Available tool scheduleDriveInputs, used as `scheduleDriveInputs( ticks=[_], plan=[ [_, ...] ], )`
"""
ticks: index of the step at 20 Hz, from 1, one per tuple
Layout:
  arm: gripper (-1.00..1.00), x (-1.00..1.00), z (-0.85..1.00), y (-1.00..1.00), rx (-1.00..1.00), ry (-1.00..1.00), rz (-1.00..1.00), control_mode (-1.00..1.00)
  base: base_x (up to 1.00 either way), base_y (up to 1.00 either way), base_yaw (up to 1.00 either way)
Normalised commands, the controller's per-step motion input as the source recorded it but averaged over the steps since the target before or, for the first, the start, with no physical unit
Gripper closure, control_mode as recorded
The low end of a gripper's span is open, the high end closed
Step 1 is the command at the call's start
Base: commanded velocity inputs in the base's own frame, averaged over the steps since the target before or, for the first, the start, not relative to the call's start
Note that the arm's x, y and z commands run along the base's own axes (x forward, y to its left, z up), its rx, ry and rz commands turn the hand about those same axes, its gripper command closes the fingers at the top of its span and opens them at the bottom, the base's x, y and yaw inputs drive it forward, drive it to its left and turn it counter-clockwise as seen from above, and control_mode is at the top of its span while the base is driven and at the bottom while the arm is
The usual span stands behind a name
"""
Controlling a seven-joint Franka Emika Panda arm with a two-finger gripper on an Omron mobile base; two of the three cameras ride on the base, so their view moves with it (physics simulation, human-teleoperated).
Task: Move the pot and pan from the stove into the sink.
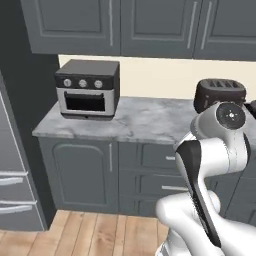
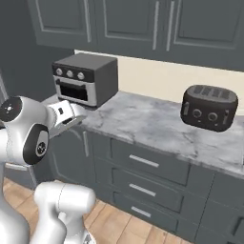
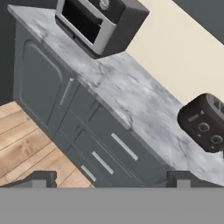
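Grey marble counter [image 3: 131, 98] stretches beyond my fingertips [image 3: 43, 178], which stand spread wide apart with nothing between them; my gripper [image 3: 111, 180] hangs in open air above the wooden floor [image 3: 26, 140] and the dark drawers [image 3: 109, 148]. Ahead of my left finger, up on the counter, sits a toaster oven [image 3: 98, 22]. Ahead of my right finger, near the counter's far stretch, sits a black toaster [image 3: 204, 122]. I cannot tell where the pot, pan, stove or sink are from here.
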Motion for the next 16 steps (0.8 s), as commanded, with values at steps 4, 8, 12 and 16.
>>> scheduleDriveInputs(
  ticks=[4, 8, 12, 16],
  plan=[
    [-1.0, 0.0, 0.0, 0.0, 0.0, 0.0, 0.0, 1.0, 0.0, -0.02, -0.41],
    [-1.0, 0.0, 0.0, 0.0, 0.0, 0.0, 0.0, 1.0, -0.03, -0.14, -0.35],
    [-1.0, 0.0, 0.0, 0.0, 0.0, 0.0, 0.0, 1.0, -0.1, -0.22, -0.31],
    [-1.0, 0.0, 0.0, 0.0, 0.0, 0.0, 0.0, 1.0, -0.16, -0.19, -0.18]
  ],
)
